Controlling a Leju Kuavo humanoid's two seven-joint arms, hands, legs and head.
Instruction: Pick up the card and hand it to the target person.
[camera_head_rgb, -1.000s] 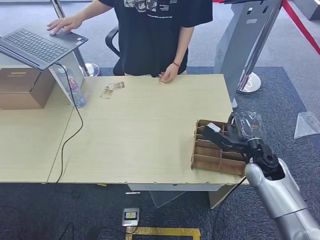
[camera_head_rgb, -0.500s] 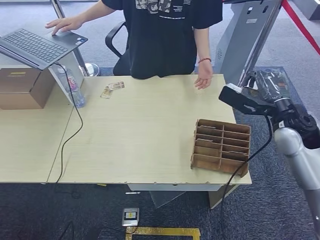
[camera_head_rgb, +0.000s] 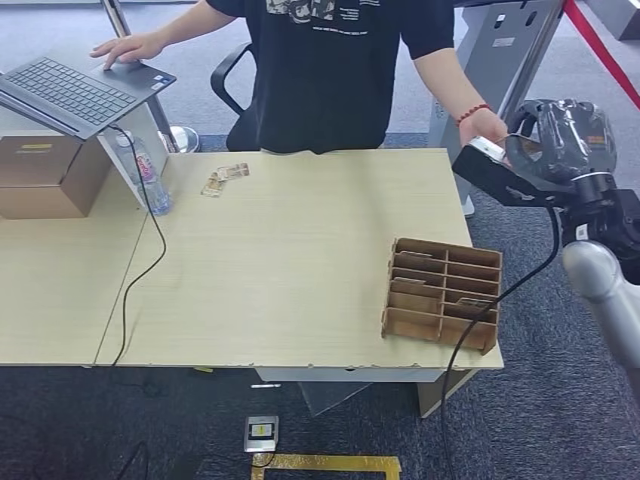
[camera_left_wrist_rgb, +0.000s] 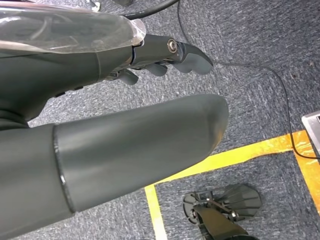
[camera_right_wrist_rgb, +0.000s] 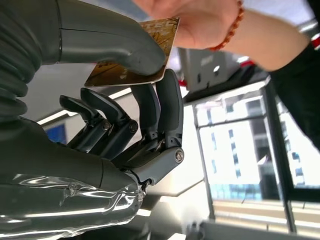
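Card (camera_right_wrist_rgb: 132, 52) (gold-toned, printed) sat pinched between the thick thumb and the dark fingers (camera_right_wrist_rgb: 166, 110) of the right hand (camera_head_rgb: 528, 165), which was raised at the upper right of the head view, past the far right corner of the counter (camera_head_rgb: 287, 250). A person's hand (camera_right_wrist_rgb: 196, 22) with a red bead bracelet touched the card's outer end in the upper middle of the right wrist view. The person (camera_head_rgb: 340, 70) stood behind the counter at the top centre, the other hand on a laptop (camera_head_rgb: 75, 90) at the upper left. A brown divided tray (camera_head_rgb: 441, 292) lay at the counter's lower right. The left hand (camera_left_wrist_rgb: 113, 100) hung over grey carpet (camera_left_wrist_rgb: 245, 75) with yellow tape, fingers loosely extended and grasping nothing.
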